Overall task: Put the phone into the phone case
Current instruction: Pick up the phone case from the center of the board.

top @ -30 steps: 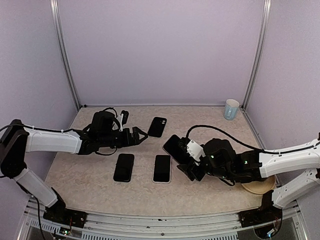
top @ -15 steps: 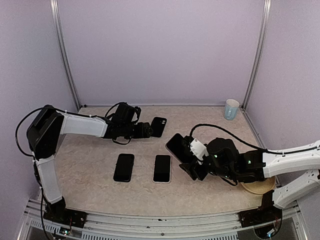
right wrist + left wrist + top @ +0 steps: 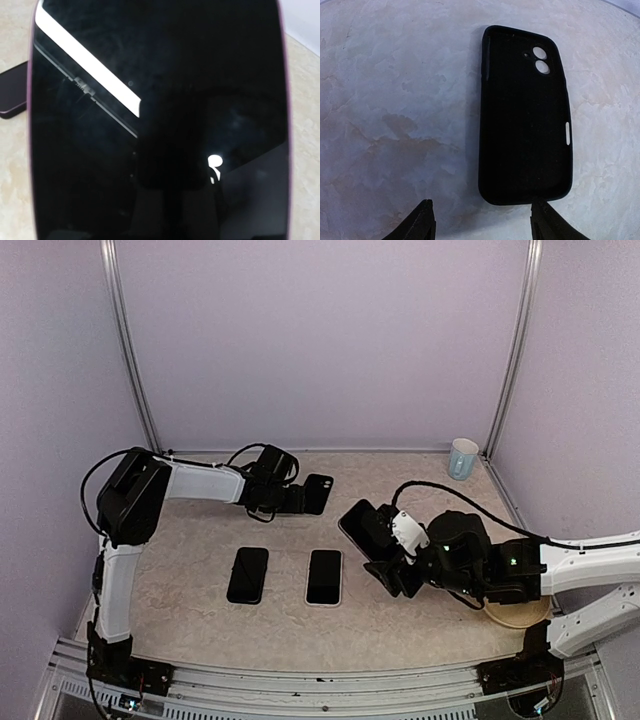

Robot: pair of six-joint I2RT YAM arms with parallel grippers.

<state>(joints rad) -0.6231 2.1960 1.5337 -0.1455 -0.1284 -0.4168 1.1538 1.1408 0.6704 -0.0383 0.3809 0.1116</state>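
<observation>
The right gripper [image 3: 380, 548] pinches the glossy black slab phone [image 3: 160, 120]. The empty matte black phone case [image 3: 525, 115] lies just ahead of the spread left gripper [image 3: 482, 224]. Insertion remains.

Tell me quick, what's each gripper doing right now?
Left gripper: open, empty, just short of the phone case.
Right gripper: shut on the phone.

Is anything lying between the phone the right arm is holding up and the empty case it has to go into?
Nothing visible. Bare table separates the phone in the right tool from the case. The left tool sits open at the case's far end. Two other phones lie off that line.
</observation>
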